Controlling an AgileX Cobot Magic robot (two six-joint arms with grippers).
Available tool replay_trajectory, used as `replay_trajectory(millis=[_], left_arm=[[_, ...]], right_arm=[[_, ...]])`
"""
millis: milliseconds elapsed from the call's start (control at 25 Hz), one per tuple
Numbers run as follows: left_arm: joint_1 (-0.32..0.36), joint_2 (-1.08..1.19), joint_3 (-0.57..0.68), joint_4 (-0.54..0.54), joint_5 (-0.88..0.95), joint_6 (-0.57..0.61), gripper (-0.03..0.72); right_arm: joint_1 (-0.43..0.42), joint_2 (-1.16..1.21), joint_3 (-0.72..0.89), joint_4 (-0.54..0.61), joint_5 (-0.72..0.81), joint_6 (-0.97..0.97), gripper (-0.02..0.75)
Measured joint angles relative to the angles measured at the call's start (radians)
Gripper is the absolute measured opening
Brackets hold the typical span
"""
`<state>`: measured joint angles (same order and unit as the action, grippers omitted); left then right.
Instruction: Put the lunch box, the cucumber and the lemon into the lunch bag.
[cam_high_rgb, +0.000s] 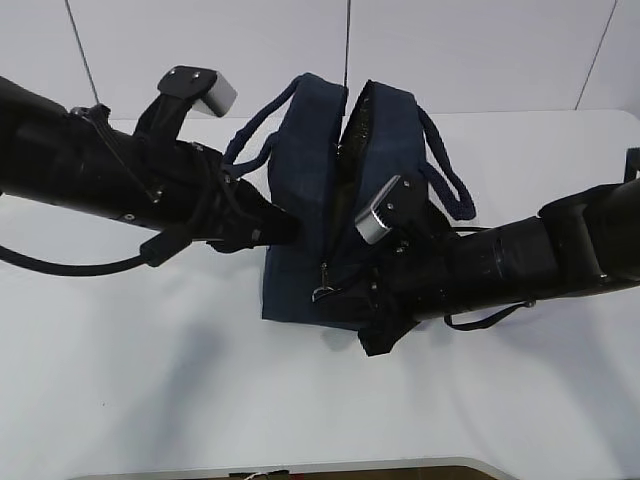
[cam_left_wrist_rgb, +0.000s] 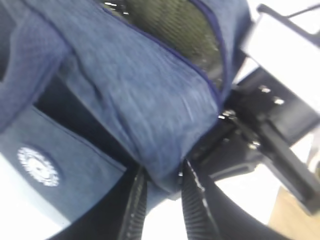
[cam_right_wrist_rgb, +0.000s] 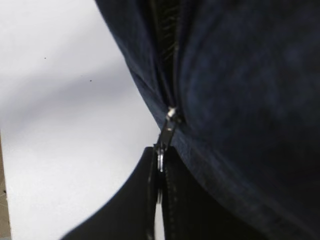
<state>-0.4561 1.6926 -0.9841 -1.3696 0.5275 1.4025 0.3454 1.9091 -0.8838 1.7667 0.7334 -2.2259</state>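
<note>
**Both end effectors at the lunch bag**

The lunch bag (cam_high_rgb: 305, 200) stands on the white table (cam_high_rgb: 150, 380), mouth partly open. The left end effector (cam_left_wrist_rgb: 161, 182) pinches a fold of the bag's fabric between its fingers. The right end effector (cam_right_wrist_rgb: 159, 172), closed tight, grips the zipper pull (cam_right_wrist_rgb: 167, 131) at the bag's near end.

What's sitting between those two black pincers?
The navy lunch bag. In the exterior view the left pincer meets its left side and the right pincer sits by the zipper pull. Only fabric lies between them.
</note>
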Motion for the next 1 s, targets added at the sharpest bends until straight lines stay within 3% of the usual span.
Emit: replay_trajectory(millis=[240,480,760,1000], left_arm=[[0.001,0.000,0.000,0.002,0.054,0.006,0.132],[0.002,0.000,0.000,0.002,0.060,0.027,-0.004],[0.002,0.000,0.000,0.002,0.060,0.031,-0.017],[0.002,0.000,0.000,0.004,0.049,0.031,-0.017]], right_arm=[[0.000,0.000,0.000,0.000,0.000,0.000,0.005],[0.000,0.000,0.000,0.000,0.000,0.004,0.005],[0.000,0.000,0.000,-0.005,0.000,0.045,0.005],[0.000,-0.007,-0.002,-0.081,0.002,0.178,0.005]])
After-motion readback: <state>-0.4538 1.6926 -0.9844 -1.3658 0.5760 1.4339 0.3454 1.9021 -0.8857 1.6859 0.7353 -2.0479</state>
